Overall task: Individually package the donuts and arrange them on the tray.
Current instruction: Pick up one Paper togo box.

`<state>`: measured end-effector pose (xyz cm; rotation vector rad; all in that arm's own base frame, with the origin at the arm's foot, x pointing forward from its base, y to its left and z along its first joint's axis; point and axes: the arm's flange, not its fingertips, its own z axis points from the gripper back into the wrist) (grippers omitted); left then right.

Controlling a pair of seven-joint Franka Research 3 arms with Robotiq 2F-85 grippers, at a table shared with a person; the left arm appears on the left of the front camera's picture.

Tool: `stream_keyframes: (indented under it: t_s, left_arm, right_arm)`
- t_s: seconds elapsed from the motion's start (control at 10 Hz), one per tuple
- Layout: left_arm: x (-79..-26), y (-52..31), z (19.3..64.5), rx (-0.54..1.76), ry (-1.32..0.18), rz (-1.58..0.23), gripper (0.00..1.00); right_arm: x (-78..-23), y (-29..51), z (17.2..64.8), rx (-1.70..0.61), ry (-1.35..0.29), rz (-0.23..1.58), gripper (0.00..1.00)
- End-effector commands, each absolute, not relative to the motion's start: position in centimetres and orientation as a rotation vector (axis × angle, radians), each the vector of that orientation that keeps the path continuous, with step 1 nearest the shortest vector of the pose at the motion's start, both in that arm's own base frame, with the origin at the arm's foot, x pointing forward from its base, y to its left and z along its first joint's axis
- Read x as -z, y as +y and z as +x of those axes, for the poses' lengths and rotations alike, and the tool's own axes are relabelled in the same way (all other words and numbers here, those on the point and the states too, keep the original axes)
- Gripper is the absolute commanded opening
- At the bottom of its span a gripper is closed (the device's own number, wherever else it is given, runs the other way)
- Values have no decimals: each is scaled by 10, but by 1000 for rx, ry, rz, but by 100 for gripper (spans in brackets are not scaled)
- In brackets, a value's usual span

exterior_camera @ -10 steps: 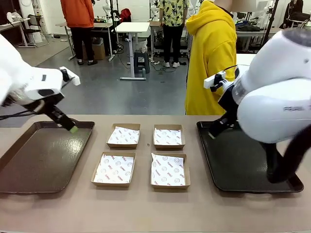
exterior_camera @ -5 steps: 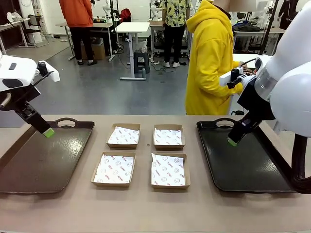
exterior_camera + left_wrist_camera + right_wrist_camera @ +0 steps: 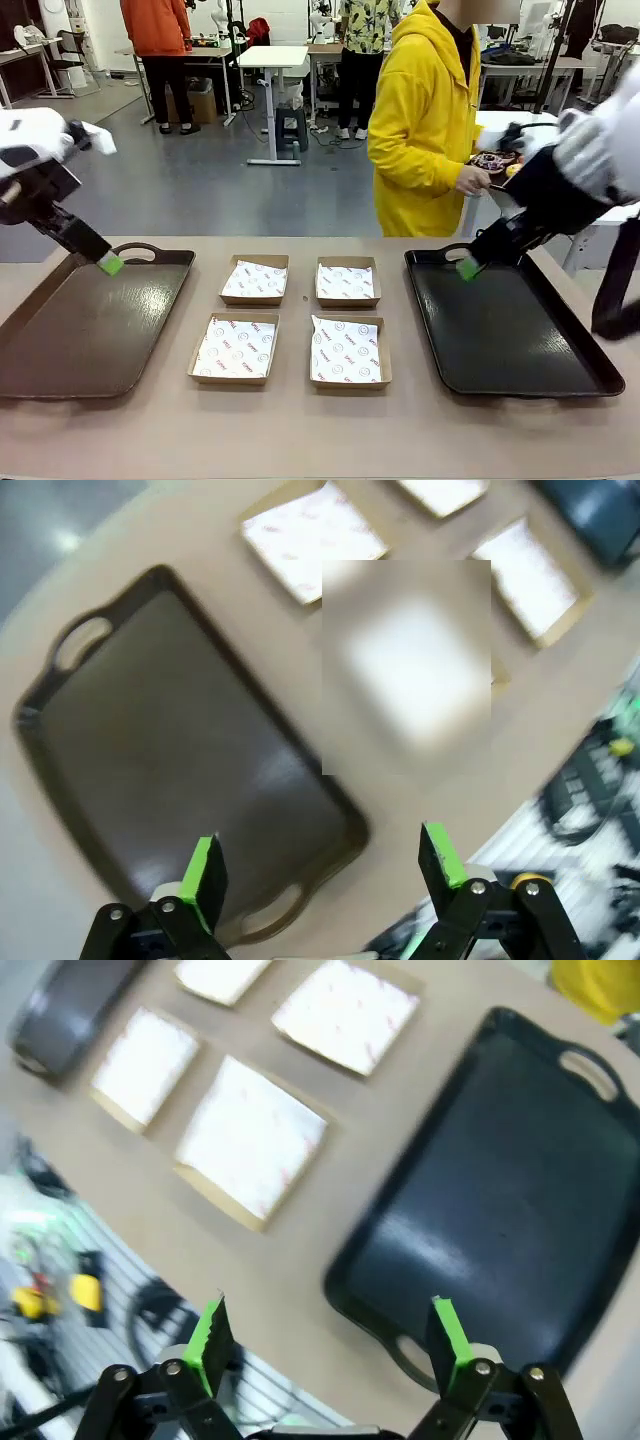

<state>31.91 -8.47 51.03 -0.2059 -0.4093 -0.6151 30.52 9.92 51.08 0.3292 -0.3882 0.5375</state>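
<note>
Opening stage of the donut-packaging task, seen from the front and from both wrists. Four paper-lined boxes (image 3: 254,279) lie in a two-by-two block at the middle of the table (image 3: 300,435), all unfilled, between a brown tray (image 3: 60,350) on the robot's left and a black tray (image 3: 520,350) on its right; both trays are bare. The left gripper (image 3: 320,852) hangs by the near end of the brown tray, its jaws spread wide with nothing between them. The right gripper (image 3: 328,1325) hangs by the near end of the black tray, equally wide and equally unladen. The donuts (image 3: 493,161) sit off the table, beyond its far right corner, close to the hand (image 3: 468,180) of a person (image 3: 420,120) in a yellow hoodie (a sprinkled chocolate ring and a patch of yellow icing can be made out; the rest is hidden by the right arm). No donut has yet reached a box, so packaging appears not to have begun. The next move probably calls for a donut to be brought within reach, then gripped lightly by its rim and lowered flat onto one paper liner.
</note>
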Motion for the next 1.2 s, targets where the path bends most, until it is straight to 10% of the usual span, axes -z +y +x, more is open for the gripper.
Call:
stream_keyframes:
  t_s: [0.0, 0.4, 1.1]
  left_arm:
    - [-515, -49, 329, 410, -418, -695, 100]
    - [-515, 22, 326, 183, -353, -1222, 100]
    - [-447, 129, 321, -49, -217, -1292, 100]
  right_arm:
    - [-477, 40, 296, -284, -475, 994, 100]
    - [-431, -42, 287, -148, -341, 1448, 100]
    - [-393, -113, 260, -13, -348, 1447, 100]
